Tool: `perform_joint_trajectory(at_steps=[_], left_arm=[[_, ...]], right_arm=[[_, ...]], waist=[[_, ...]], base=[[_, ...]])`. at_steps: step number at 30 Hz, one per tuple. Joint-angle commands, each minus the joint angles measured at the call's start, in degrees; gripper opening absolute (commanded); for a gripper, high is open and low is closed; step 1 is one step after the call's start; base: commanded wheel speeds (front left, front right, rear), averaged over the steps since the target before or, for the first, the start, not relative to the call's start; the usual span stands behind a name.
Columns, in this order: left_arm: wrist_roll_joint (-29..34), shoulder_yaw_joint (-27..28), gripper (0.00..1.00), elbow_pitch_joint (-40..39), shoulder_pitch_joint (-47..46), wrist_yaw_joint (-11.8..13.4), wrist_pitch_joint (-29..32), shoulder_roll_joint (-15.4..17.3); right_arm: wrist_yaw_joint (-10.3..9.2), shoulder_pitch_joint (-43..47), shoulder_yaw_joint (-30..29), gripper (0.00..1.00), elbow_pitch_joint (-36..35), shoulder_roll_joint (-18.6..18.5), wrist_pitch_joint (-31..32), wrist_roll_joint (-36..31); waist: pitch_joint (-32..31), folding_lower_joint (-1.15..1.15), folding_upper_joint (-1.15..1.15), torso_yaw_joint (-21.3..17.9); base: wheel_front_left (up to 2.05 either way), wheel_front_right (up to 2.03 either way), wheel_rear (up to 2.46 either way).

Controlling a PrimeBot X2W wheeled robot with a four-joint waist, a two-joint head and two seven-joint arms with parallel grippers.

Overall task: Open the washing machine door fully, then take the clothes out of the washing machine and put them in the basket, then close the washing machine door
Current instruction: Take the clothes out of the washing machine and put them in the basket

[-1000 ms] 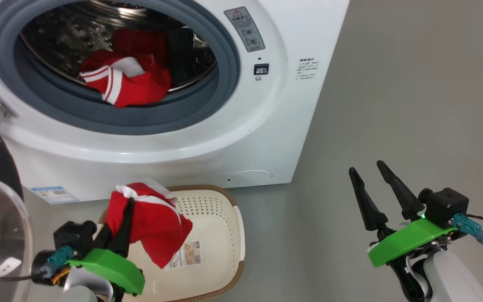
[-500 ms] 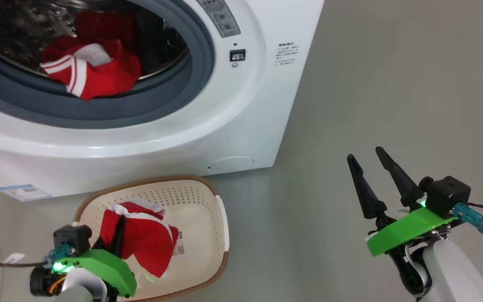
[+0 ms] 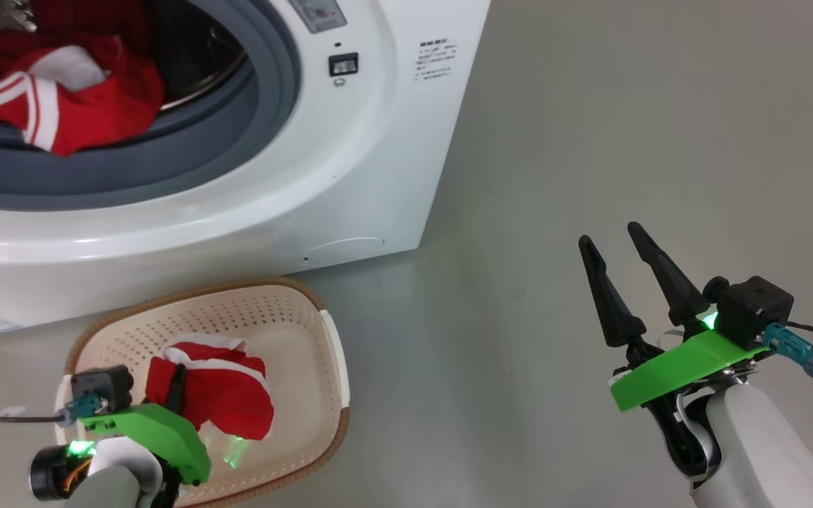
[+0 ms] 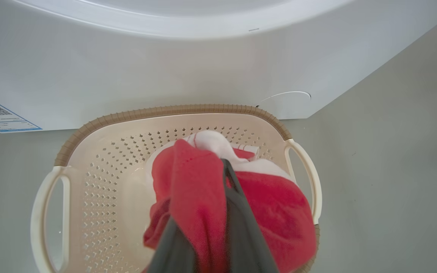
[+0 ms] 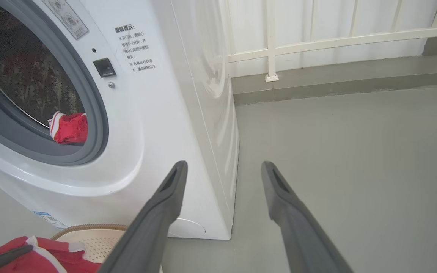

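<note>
Red cloth [image 3: 226, 402] pinched in my left gripper [image 3: 177, 377]: fingers pressed together on a fold, one of them buried under fabric in the wrist view. The cloth hangs inside the outline of the basket [image 3: 188, 291], toward its right side. I cannot tell whether the hem touches the bottom.

Key relation: the cloth is straight below my fingertips, with the basket under it. Judgement: parting the fingers should be enough for the drop, with no sideways travel. The basket's long axis runs across me, roughly parallel to the washer's front, and its back rim is just beside that front.

Right gripper [image 3: 608, 234]: spread wide, holding nothing, over bare floor [image 3: 519, 176], well apart to the right.

Farther: washer [image 3: 350, 183], mouth uncovered, with clothes [image 3: 89, 106] heaped at the drum's front lip, up and ahead of the left gripper. The left arm is nearer for that reach. Unloading looks part done.
</note>
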Motion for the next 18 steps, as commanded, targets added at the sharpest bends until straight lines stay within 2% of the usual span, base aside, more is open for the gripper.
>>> perform_joint_trajectory(at_steps=[1, 8, 9, 10, 11, 18], left_arm=[[-0.45, 1.84, 0.0, 0.68, -1.73, -0.29, -0.78, 1.34], [-0.86, 1.54, 0.0, 6.09, -3.75, -0.61, -0.78, 0.2], [-1.05, 1.47, 0.38, 6.72, -4.04, -0.65, -0.78, -0.02], [-1.2, 1.34, 0.65, 7.25, -4.29, -0.67, -0.78, -0.21], [-1.29, 1.23, 0.98, 7.54, -4.55, -0.7, -0.78, -0.26], [-2.2, -0.04, 1.0, 7.39, -4.52, -0.76, -0.78, -0.17]], right_arm=[[0.09, -0.52, 0.99, 1.0, -1.59, 0.1, -0.69, -0.8], [0.09, -0.86, 1.02, 1.0, -1.72, 0.3, -0.69, -0.91], [0.09, -0.89, 1.01, 1.0, -1.69, 0.35, -0.69, -0.93], [0.09, -0.92, 1.0, 1.0, -1.66, 0.39, -0.69, -0.96], [0.09, -0.94, 0.99, 1.0, -1.65, 0.43, -0.69, -0.99], [0.09, -0.92, 0.87, 1.0, -1.49, 0.62, -0.69, -1.17]], waist=[[1.14, 0.0, 0.0, -1.23], [1.73, 0.0, 0.0, -2.05], [1.77, 0.0, 0.0, -2.09], [1.8, 0.0, 0.0, -2.11], [1.84, 0.0, 0.0, -2.09], [1.52, 0.0, 0.0, -1.27]], base=[[0.0, 0.0, 0.0], [0.0, 0.0, 0.0], [0.0, 0.0, 0.0], [0.0, 0.0, 0.0], [0.0, 0.0, 0.0], [0.0, 0.0, 0.0]])
